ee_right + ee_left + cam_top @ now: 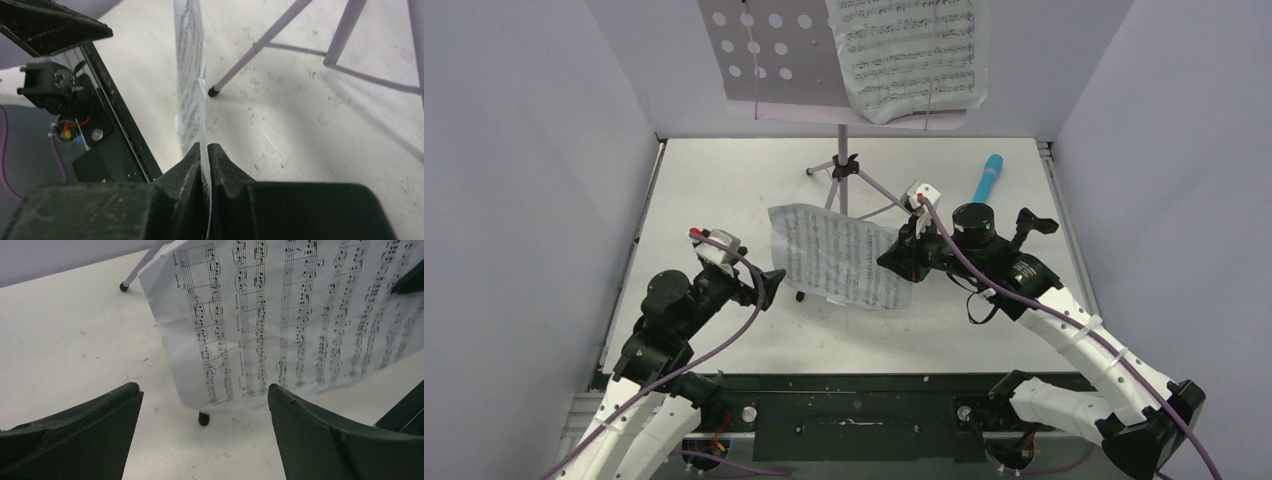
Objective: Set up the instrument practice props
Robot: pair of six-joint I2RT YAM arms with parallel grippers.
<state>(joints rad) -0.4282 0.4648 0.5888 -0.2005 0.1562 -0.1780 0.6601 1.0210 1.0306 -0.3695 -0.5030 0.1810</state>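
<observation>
We hold one page of sheet music in our right hand. Its two fingers are pressed together on the edge of the page. The page hangs in the air above the bench, just in front of the legs of the lilac music stand.

Our left hand is spread wide apart and holds nothing. It points at the free side of the page. It is near the page but not touching it.

Some of the job is done. The stand is up at the back of the bench. A second page already sits on the right side of its top. The left side, the part with the round holes, is bare.

Some of the job is left. We think the page in our right hand has to go up on that bare side.

The blue toy microphone lies flat on the bench, to the right of the stand's legs. It is not in any holder.

We cannot pick out the little black mic stand for sure. A dark shape beside the right arm may be it.

We think we are not yet halfway.
</observation>
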